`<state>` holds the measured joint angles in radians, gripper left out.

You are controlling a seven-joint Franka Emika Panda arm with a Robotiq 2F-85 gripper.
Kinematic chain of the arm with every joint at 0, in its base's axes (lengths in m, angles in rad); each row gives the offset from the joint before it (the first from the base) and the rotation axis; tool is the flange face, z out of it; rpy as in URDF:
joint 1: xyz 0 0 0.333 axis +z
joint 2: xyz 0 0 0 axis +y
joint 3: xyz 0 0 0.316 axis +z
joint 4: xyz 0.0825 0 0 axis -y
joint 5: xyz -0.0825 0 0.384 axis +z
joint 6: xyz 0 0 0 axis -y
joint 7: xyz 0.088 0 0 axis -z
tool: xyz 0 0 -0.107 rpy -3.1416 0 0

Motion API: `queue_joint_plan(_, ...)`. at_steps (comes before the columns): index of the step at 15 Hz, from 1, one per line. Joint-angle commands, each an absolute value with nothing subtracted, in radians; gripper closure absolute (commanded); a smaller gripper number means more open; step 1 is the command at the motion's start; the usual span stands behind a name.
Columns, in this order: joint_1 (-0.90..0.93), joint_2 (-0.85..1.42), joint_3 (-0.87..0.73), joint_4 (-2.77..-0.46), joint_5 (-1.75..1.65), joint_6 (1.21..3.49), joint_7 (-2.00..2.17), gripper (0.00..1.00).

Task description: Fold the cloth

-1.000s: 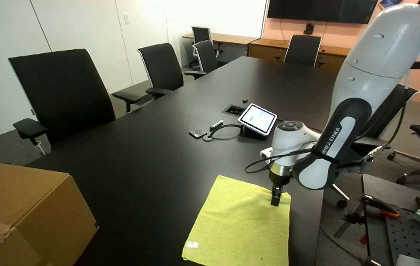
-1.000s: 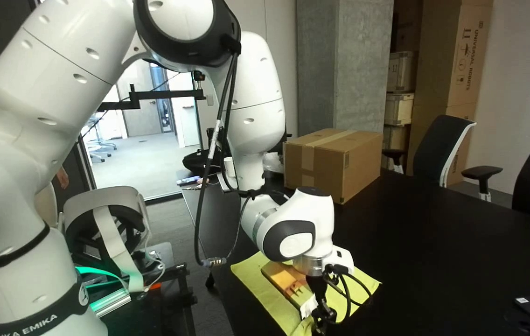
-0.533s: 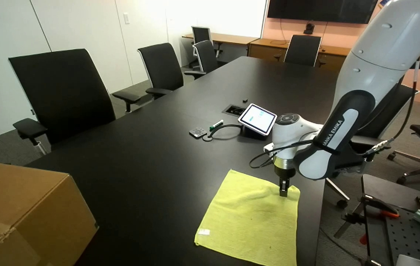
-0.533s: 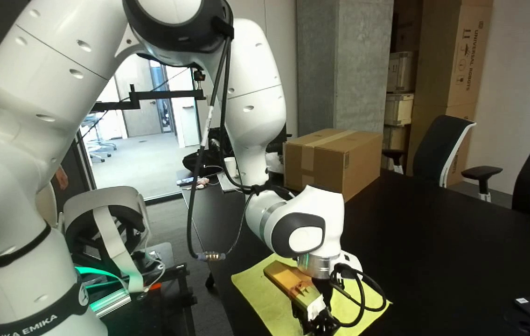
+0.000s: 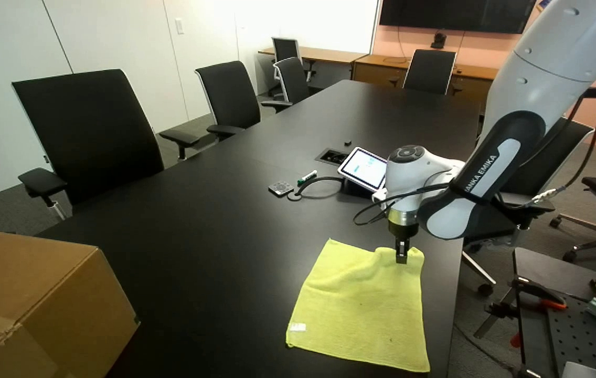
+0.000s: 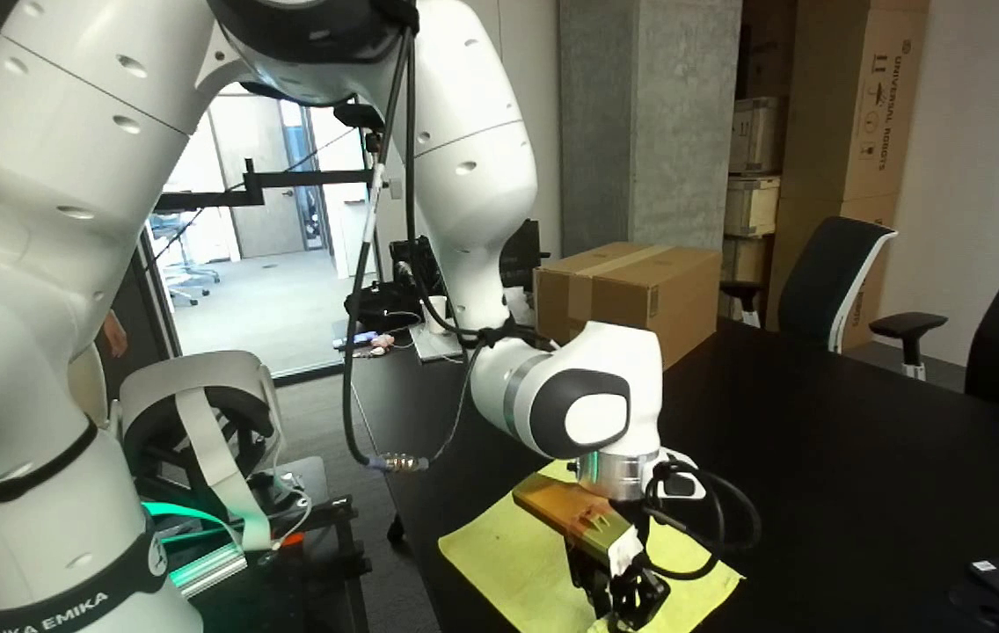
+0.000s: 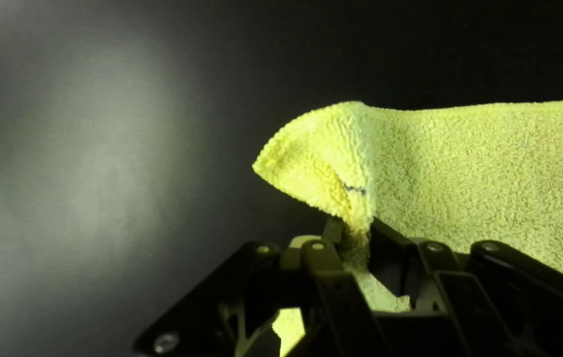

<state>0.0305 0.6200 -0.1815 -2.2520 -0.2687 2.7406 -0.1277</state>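
Note:
The yellow cloth (image 5: 358, 310) lies spread on the dark table, with a small white tag (image 5: 297, 327) at its left near corner. It also shows in an exterior view (image 6: 508, 563), partly hidden by the arm. My gripper (image 5: 402, 258) is at the cloth's far right corner. In the wrist view the gripper (image 7: 355, 237) is shut on a bunched fold of the cloth (image 7: 484, 168), pinched between the pads. A loose corner flap sticks out past the fingertips. The cloth is raised and wrinkled near the grip; the rest looks flat.
A cardboard box (image 5: 46, 304) stands on the table. A tablet on a stand (image 5: 363, 169), a marker (image 5: 307, 177) and a small square puck (image 5: 280, 188) lie beyond the cloth. The table's edge (image 5: 455, 294) runs close beside the cloth. Chairs stand around the table.
The gripper has moved toward the far end of the table, dragging the whole cloth with it. In the last half second it has risen slightly, and the held corner has lifted.

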Motion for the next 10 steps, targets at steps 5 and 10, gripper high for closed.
queue_joint_plan(5,0.089,0.594,-0.2,-2.134,-0.329,2.654,-0.055,0.93)
queue_joint_plan(10,0.131,0.676,-0.188,-1.982,-0.329,2.518,0.04,0.93)
